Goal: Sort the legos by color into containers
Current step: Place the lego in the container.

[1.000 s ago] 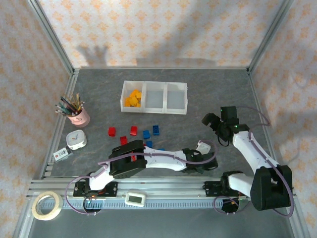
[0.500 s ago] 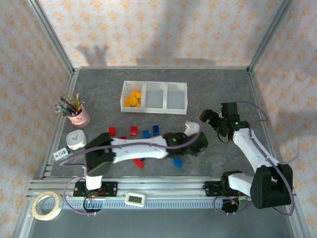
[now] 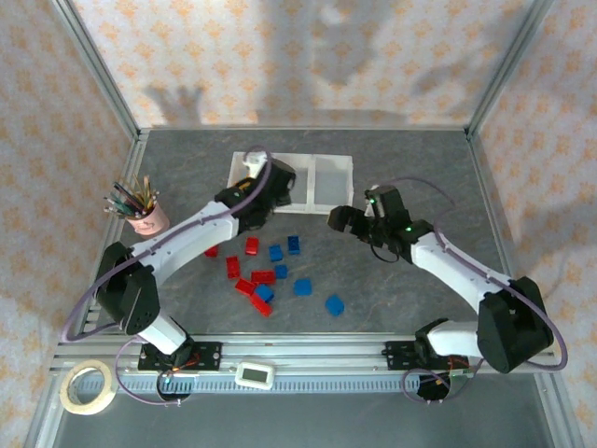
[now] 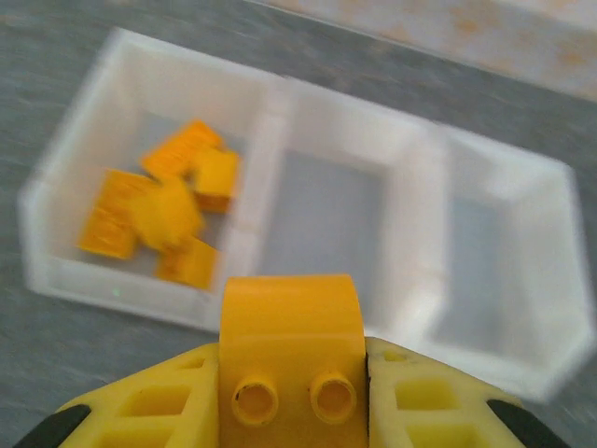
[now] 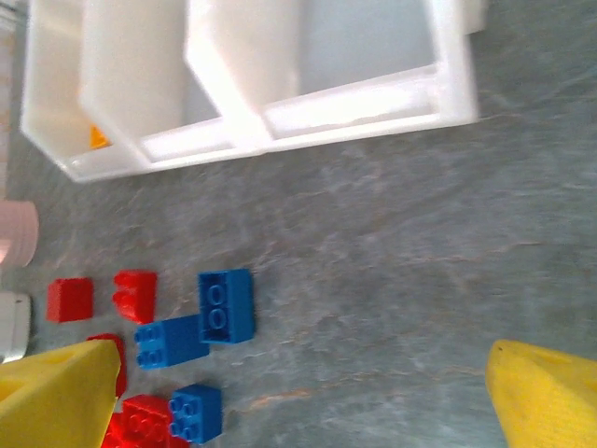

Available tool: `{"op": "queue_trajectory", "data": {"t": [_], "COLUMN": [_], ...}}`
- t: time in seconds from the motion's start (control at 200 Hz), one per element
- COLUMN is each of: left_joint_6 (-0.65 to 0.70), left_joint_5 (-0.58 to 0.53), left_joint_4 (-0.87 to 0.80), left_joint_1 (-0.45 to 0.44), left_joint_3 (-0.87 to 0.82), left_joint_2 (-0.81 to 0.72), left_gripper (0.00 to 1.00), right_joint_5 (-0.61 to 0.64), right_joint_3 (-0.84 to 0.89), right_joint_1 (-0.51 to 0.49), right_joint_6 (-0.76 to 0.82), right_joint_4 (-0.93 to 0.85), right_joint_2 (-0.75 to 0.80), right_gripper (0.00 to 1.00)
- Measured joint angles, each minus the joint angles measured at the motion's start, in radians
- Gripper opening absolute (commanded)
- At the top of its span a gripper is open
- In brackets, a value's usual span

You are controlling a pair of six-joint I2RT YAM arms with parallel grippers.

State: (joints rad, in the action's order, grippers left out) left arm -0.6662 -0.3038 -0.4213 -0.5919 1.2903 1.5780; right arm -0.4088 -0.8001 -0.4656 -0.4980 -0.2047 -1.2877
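- I am seeing the left claw [image 4: 292, 378] closing narrowly on a glossy yellow-orange plastic brick [image 4: 292, 317]. The brick is sitting between two yellow plastic fingers [image 4: 154, 406] with hollow cells, and its two round studs are facing the wrist camera.
- In the top view this claw is hanging over the left end of the low tray of three joined translucent white plastic bins [image 3: 334, 160].
- The left bin is holding a small heap of yellow-orange bricks [image 4: 163, 215]. They are square and oblong, smooth and shiny, and they are lying at different angles, some touching each other.
- The middle bin and the right bin are showing their pale smooth floors.
- The right claw [image 3: 340, 220] is standing wide open and is gripping nothing. Its blunt yellow fingertips [image 5: 56, 397] are sitting far apart at the two lower corners of the wrist view.
- This claw is hovering over the grey marbled table [image 5: 392, 280], near the front wall of the tray.
- Red and blue studded bricks [image 3: 266, 277] are lying scattered on the table on the near side of the tray, some of them touching.
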Motion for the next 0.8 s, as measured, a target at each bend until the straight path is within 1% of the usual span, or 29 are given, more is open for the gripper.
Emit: {"op": "queue_trajectory", "data": {"t": [0.12, 0.195, 0.28, 0.36, 0.415, 0.51, 0.646, 0.736, 0.796], "left_joint_6": [0.045, 0.071, 0.098, 0.124, 0.144, 0.164, 0.179, 0.178, 0.177], "left_joint_5": [-0.009, -0.011, -0.011, -0.013, -0.019, -0.023, -0.025, -0.006, 0.017], "left_joint_4": [0.036, 0.045, 0.061, 0.065, 0.067, 0.063, 0.051, 0.048, 0.045], "left_joint_1": [0.125, 0.17, 0.202, 0.22, 0.224, 0.225, 0.225, 0.225, 0.223], "left_joint_3": [0.016, 0.058, 0.11, 0.167, 0.207, 0.269, 0.304, 0.295, 0.261], "left_joint_2": [0.068, 0.147, 0.248, 0.341, 0.397, 0.462, 0.471, 0.436, 0.385], "left_gripper": [0.32, 0.32, 0.35, 0.45, 0.54, 0.61, 0.63, 0.65, 0.66], "right_joint_5": [0.001, 0.007, 0.016, 0.019, 0.021, 0.024, 0.024, 0.028, 0.034], "right_joint_3": [-0.008, -0.008, -0.008, -0.008, -0.008, -0.014, -0.04, -0.065, -0.079], "right_joint_1": [-0.016, -0.016, -0.016, -0.016, -0.016, -0.016, -0.016, -0.016, -0.016], "right_joint_6": [-0.008, -0.011, -0.014, -0.014, -0.014, -0.013, 0.002, 0.021, 0.035], "right_joint_4": [0.032, 0.039, 0.045, 0.045, 0.045, 0.045, 0.035, 0.017, 0.001], "right_joint_2": [-0.019, -0.019, -0.019, -0.019, -0.019, -0.019, -0.019, -0.019, -0.019], "right_gripper": [1.0, 1.0, 1.0, 1.0, 1.0, 1.0, 1.0, 1.0, 1.0]}}
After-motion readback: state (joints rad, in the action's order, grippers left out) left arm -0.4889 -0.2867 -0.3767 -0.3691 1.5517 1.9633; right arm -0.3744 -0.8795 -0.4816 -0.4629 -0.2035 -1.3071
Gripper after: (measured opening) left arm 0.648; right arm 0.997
